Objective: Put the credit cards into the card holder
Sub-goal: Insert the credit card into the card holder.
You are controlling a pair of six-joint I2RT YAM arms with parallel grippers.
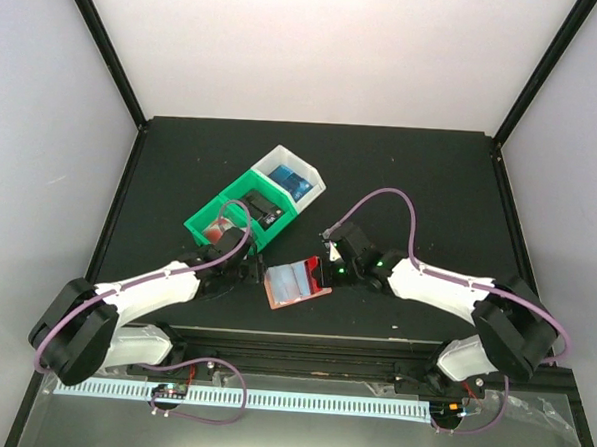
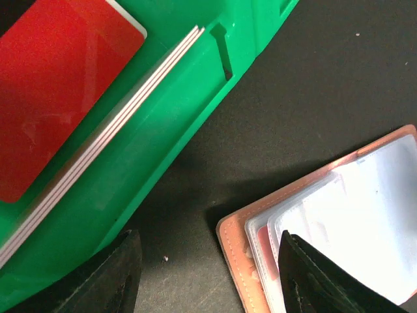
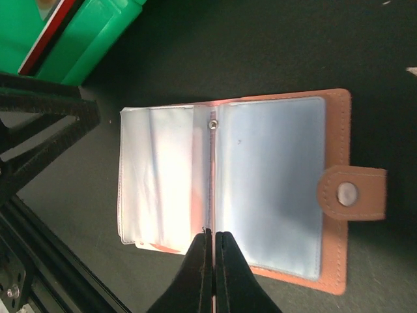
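One card holder [image 3: 267, 163] at right hand [image 3: 214, 235]

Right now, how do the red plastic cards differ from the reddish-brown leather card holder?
One red card is in the right gripper and the others sit in the green plastic bin; the card holder lies on the black table. The cards are solid red; the holder is spread open, showing clear sleeves. Both are flat rectangles.
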